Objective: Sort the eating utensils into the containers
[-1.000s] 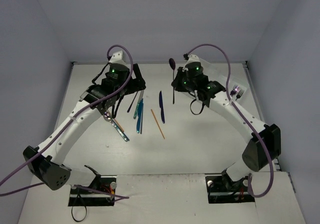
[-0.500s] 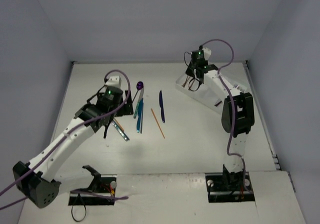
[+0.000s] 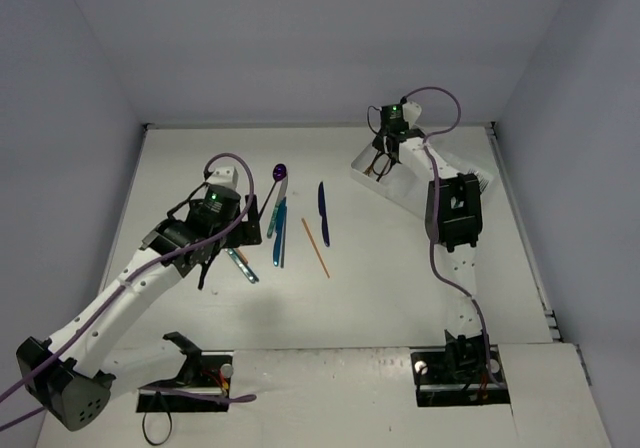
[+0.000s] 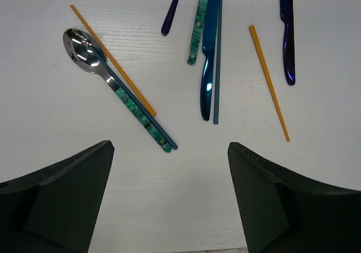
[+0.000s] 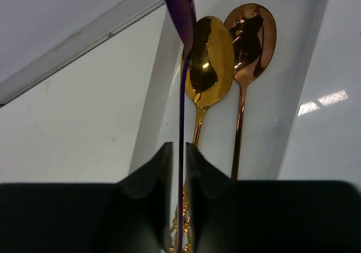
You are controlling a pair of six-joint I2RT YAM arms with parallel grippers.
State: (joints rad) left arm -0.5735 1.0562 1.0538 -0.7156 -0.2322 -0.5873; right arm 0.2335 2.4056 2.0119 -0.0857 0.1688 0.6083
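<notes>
Utensils (image 3: 277,230) lie loose mid-table in the top view, while the right gripper (image 3: 381,162) hangs over the white tray's (image 3: 398,188) far end. Left wrist: the left gripper (image 4: 169,149) gapes wide and empty above a teal-handled spoon (image 4: 113,83), an orange chopstick (image 4: 269,83) and a blue knife (image 4: 208,66). Right wrist: narrow fingers (image 5: 152,179) pinch a purple spoon (image 5: 181,89) over a gold spoon (image 5: 210,61) and a copper spoon (image 5: 250,33) in one compartment

Spoons (image 5: 210,61) side by side in tray (image 5: 285,95)

Slim purple spoon (image 5: 181,10) in right claw (image 5: 179,151)
</notes>
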